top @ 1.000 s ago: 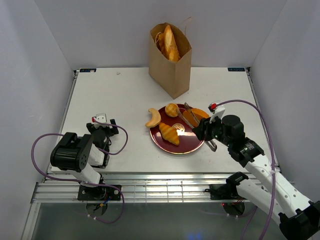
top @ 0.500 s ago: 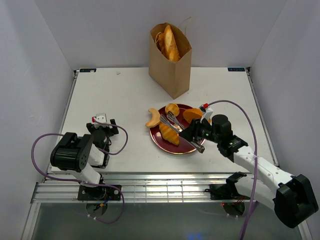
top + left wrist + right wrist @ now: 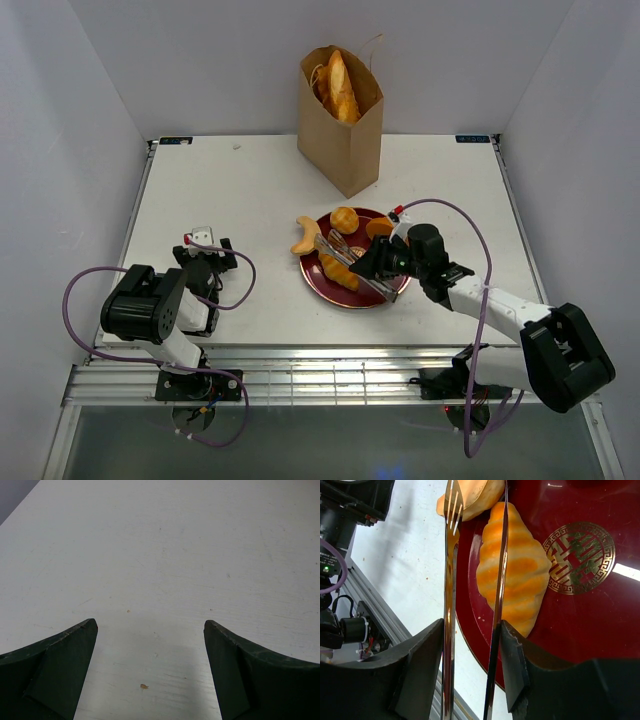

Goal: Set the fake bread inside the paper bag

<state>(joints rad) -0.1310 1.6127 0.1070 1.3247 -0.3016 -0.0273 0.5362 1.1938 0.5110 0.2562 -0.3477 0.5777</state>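
The brown paper bag [image 3: 345, 140] stands upright at the back with a baguette and other bread [image 3: 340, 85] sticking out of its top. A dark red plate [image 3: 345, 300] holds a croissant [image 3: 338, 268], a round bun [image 3: 345, 219] and an orange bun [image 3: 380, 228]. A curved bread [image 3: 306, 243] lies at the plate's left rim. My right gripper [image 3: 385, 262] is shut on metal tongs [image 3: 340, 255]. In the right wrist view the tongs [image 3: 451, 555] are open, one arm lying across the croissant [image 3: 515, 575] and the other to its left. My left gripper [image 3: 205, 262] is open and empty at the near left.
The white table [image 3: 230, 200] is walled in by grey panels on three sides. An aluminium rail [image 3: 300, 375] runs along the near edge. A purple cable [image 3: 480, 300] loops over the right arm. The left wrist view shows only bare tabletop [image 3: 160, 555].
My right arm has reached left across the plate, carrying the tongs from the plate's right side to the croissant. The left arm has not moved.
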